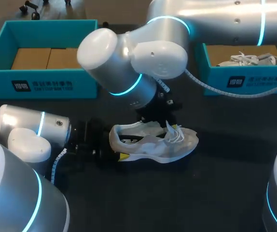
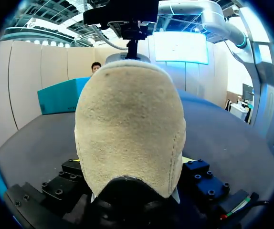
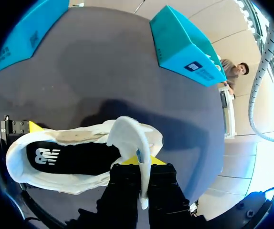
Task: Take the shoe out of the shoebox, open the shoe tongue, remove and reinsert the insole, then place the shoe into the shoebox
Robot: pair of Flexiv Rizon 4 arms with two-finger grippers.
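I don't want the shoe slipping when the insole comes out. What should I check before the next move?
1. Shoe lying on the table: ok.
2. Left gripper shut on the heel: ok.
3. Right gripper shut on the tongue, with the tongue lifted off the opening: ok.
4. Insole exposed in the opening: ok.
5. A gripper free to pull the insole: not ok, both are occupied.
6. Insole loose enough to lift out: cannot tell.
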